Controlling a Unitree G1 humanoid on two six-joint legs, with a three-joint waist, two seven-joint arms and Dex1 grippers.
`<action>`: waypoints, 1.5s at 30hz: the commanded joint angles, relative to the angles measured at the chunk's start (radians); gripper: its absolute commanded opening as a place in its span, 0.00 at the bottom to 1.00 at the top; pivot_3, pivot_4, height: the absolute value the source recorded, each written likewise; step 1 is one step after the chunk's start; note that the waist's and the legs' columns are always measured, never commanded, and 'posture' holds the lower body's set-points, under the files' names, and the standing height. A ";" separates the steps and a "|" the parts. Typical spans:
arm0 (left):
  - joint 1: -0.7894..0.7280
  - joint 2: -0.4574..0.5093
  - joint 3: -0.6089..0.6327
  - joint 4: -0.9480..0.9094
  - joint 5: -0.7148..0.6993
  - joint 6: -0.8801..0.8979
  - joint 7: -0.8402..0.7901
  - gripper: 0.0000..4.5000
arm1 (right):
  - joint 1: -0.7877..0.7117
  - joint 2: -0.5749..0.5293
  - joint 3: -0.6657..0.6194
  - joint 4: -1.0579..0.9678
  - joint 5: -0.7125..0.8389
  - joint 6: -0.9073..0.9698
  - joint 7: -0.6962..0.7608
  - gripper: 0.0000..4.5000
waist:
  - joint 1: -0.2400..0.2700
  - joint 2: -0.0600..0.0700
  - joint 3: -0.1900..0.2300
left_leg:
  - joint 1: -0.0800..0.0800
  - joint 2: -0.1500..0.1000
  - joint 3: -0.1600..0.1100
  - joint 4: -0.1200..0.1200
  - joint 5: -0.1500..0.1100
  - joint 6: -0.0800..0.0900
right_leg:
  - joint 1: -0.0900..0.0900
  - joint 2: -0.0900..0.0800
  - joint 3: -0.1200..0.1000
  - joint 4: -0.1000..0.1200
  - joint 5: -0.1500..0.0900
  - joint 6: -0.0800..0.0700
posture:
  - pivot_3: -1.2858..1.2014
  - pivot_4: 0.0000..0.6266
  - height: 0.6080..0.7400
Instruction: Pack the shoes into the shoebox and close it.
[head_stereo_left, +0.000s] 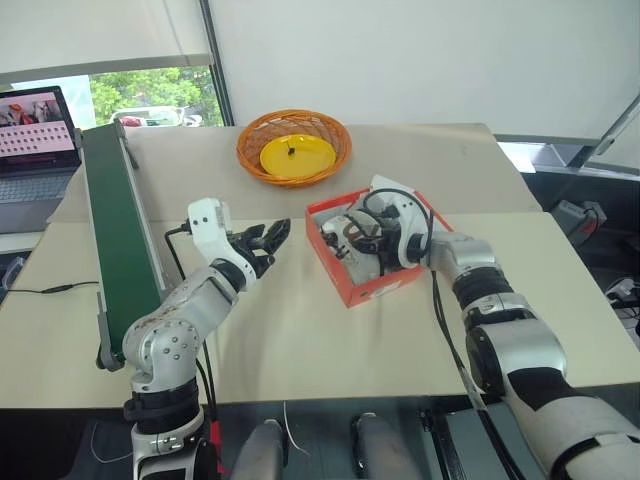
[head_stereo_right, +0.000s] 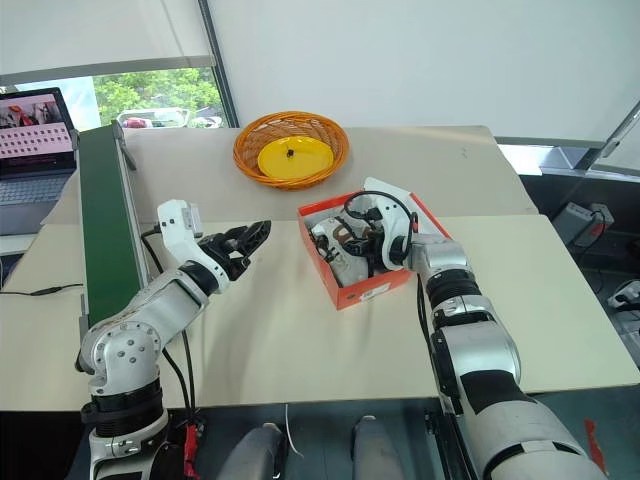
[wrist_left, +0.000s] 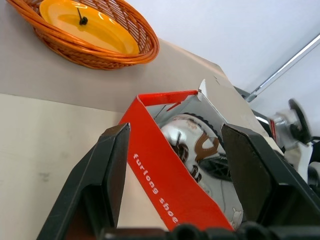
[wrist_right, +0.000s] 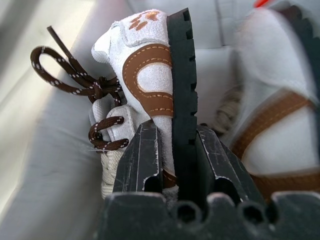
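The red shoebox stands open on the table, its white lid flap raised on the far side. My right gripper reaches into the box and is shut on the black sole edge of an off-white shoe with brown trim and dark laces. A second shoe lies beside it in the box. My left gripper hovers open just left of the box, holding nothing. In the left wrist view its fingers frame the box's near corner and a shoe inside.
An orange wicker basket with a yellow plate stands behind the box. A long green belt unit runs along the table's left side, with a laptop beyond it. Bare tabletop lies in front of the box.
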 joint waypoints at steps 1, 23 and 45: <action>0.003 -0.006 -0.003 -0.054 -0.003 -0.028 0.007 0.69 | -0.021 0.000 0.020 0.025 -0.057 -0.072 -0.032 0.09 | 0.001 0.000 0.000 | 0.000 0.000 0.000 0.000 0.000 0.000 | 0.001 0.000 0.000 0.000 0.000 0.000 | 0.52 0.24 1.00; -0.031 0.095 -0.114 -0.046 0.046 -0.019 -0.113 0.69 | 0.039 -0.060 0.140 -0.672 -0.121 0.248 0.139 0.97 | 0.001 0.001 0.001 | 0.008 0.001 -0.001 -0.001 -0.001 0.000 | 0.010 0.001 -0.001 -0.005 0.001 0.001 | 0.52 0.24 1.00; -0.146 0.489 -0.357 0.013 0.245 -0.119 -0.666 0.69 | 0.761 -0.506 -0.356 -1.347 0.196 0.732 0.095 0.02 | 0.026 0.002 0.002 | 0.006 0.000 -0.001 -0.002 -0.004 0.006 | 0.013 -0.001 -0.002 -0.009 -0.005 0.007 | 0.52 0.24 1.00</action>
